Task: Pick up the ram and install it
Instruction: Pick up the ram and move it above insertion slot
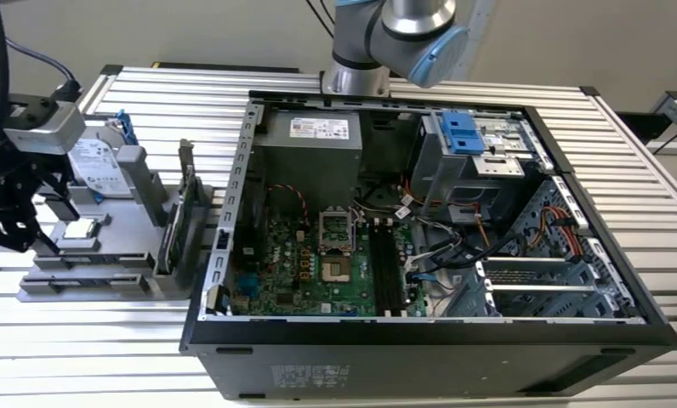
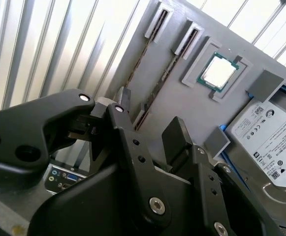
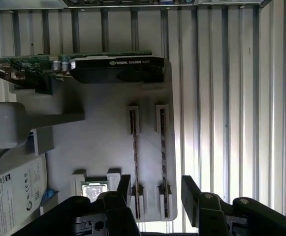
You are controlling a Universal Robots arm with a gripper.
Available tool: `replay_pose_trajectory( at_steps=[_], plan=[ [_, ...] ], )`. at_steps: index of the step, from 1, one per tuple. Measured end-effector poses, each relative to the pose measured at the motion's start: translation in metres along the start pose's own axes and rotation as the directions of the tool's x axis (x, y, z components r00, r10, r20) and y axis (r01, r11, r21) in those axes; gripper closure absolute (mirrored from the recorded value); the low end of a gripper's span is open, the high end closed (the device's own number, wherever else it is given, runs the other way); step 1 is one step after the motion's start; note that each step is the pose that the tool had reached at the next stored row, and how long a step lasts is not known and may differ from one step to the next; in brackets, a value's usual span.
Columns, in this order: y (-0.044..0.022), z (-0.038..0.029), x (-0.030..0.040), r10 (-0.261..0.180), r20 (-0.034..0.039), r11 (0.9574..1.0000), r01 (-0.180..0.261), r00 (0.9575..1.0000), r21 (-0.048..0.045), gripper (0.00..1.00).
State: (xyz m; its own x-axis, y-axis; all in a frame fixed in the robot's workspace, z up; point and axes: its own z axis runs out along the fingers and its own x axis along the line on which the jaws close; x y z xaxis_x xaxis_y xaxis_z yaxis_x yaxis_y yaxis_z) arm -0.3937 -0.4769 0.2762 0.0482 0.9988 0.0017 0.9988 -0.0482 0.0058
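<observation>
Slatted table [image 3: 221, 98], grey tray [image 3: 103, 137]: gripper [image 3: 156, 189] fingers [image 3: 191, 189] spread, empty, above ram [image 3: 163, 147] and second stick [image 3: 134, 147] near the tray's edge. Risk: closing could pinch both, skewing them.

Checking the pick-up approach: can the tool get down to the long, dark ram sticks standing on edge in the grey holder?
Likely yes: the open tool hangs over the long dark ram sticks, whose upper edges are uncovered; the green-and-black graphics card sits apart.
</observation>
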Motion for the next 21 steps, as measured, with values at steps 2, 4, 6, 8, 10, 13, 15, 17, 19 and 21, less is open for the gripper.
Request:
replay_pose_trajectory(
  at_steps=[2, 4, 6, 8, 10, 13, 15, 17, 19, 21],
  plan=[
    [0.0001, 0.0017, -0.0003, -0.002, 0.0001, 1.0000, 0.002, 1.0000, 0.0006, 0.00],
    [0.0001, 0.0034, -0.0005, -0.003, 0.0000, 1.0000, 0.003, 1.0000, 0.0010, 0.00],
    [0.0001, 0.0051, -0.0007, -0.005, 0.0000, 1.0000, 0.005, 1.0000, 0.0015, 0.00],
    [0.0001, 0.0067, -0.0009, -0.007, 0.0001, 1.0000, 0.007, 1.0000, 0.0020, 0.00],
    [0.0001, 0.0083, -0.0010, -0.009, 0.0001, 1.0000, 0.009, 1.0000, 0.0029, 0.00],
    [0.0001, 0.0107, -0.0012, -0.012, 0.0001, 0.9999, 0.012, 0.9999, 0.0043, 0.00],
    [0.0001, 0.0121, -0.0014, -0.014, 0.0001, 0.9999, 0.014, 0.9999, 0.0053, 0.00],
    [0.0001, 0.0133, -0.0015, -0.016, 0.0001, 0.9999, 0.016, 0.9999, 0.0060, 0.00],
    [0.0001, 0.0144, -0.0017, -0.018, 0.0003, 0.9998, 0.018, 0.9998, 0.0071, 0.00],
    [0.0001, 0.0154, -0.0021, -0.020, 0.0003, 0.9998, 0.020, 0.9998, 0.0077, 0.00]
  ],
)
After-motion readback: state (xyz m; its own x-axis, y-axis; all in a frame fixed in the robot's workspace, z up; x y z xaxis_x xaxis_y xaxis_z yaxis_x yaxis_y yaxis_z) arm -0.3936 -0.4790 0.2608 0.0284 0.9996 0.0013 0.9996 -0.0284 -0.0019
